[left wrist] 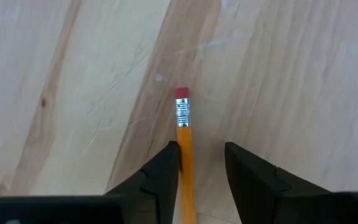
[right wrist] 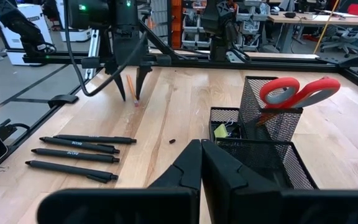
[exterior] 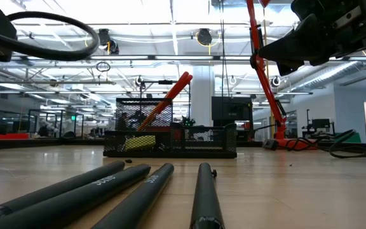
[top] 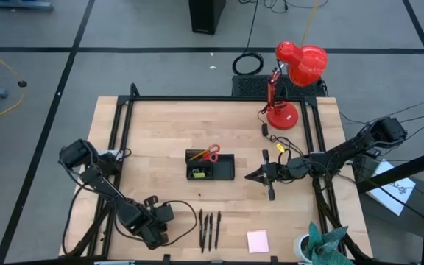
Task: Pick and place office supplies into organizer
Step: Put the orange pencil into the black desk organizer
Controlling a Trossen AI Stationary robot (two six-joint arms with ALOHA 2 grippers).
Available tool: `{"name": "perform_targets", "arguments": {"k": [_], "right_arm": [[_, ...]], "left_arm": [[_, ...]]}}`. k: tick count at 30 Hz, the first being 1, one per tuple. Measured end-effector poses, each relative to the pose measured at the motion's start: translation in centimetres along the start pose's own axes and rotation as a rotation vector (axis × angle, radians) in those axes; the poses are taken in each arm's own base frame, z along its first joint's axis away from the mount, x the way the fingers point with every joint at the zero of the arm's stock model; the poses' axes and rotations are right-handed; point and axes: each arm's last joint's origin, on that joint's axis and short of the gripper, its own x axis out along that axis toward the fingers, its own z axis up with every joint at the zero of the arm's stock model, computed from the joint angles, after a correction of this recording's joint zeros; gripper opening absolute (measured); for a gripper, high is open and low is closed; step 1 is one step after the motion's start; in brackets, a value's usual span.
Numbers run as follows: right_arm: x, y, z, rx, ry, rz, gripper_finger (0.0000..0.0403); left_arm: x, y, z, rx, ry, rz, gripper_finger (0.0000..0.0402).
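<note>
Looking down from the high view, the organizer [top: 210, 165] sits at the middle of the wooden table [top: 160, 125], with the red-handled scissors [top: 209, 154] standing in its rear compartment and something yellow in the front left one. Four black pens [top: 210, 229] lie side by side at about 6 o'clock from the organizer, near the front edge, and a pink sticky-note pad [top: 257, 241] lies toward 5 o'clock. The left gripper [top: 152, 234] hangs low at 7 o'clock, beside the pens. The right gripper [top: 252, 177] hovers just at 3 o'clock of the organizer. A red desk lamp [top: 289, 81] stands toward 1 o'clock.

From the low view, the pens [exterior: 138, 191] fill the foreground, and the mesh organizer [exterior: 170, 141] stands beyond them with the scissors [exterior: 167, 100] leaning out of it.

Through the left wrist view, an orange pencil [left wrist: 184, 162] with a red eraser lies between the left gripper's [left wrist: 201, 155] parted fingers, touching one finger [left wrist: 163, 171] while the other stands clear of it.

Through the right wrist view, the right gripper's [right wrist: 201, 152] fingers are pressed together with nothing between them, just in front of the organizer [right wrist: 260, 146]. Beyond, the left gripper [right wrist: 131, 87] points down at the table with the pencil [right wrist: 130, 87] flat between its tips, the pens [right wrist: 79, 152] lying nearby.
</note>
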Motion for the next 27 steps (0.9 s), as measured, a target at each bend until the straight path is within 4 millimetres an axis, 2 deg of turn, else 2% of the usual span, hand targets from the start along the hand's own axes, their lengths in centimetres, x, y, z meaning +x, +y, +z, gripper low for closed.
{"name": "perform_targets", "arguments": {"k": [5,13,18,24,27], "right_arm": [[0.0,0.0,0.0,0.000,0.001,0.000,0.0004],[0.0,0.0,0.0,-0.001,0.004,0.000,0.0004],[0.0,0.0,0.0,-0.001,0.003,0.000,0.0004],[0.0,0.0,0.0,-0.001,0.003,0.000,0.0004],[0.0,0.0,0.0,-0.001,0.003,0.000,0.0004]], "left_arm": [[0.1,-0.1,-0.5,0.053,-0.018,0.020,0.0115],[0.1,0.0,-0.7,0.090,-0.028,0.047,0.0012],[0.1,0.0,-0.7,0.088,-0.042,0.050,0.0019],[0.2,0.0,-0.5,0.066,-0.114,0.077,0.0009],[-1.0,0.3,-0.3,0.048,-0.159,0.049,0.0016]]}}
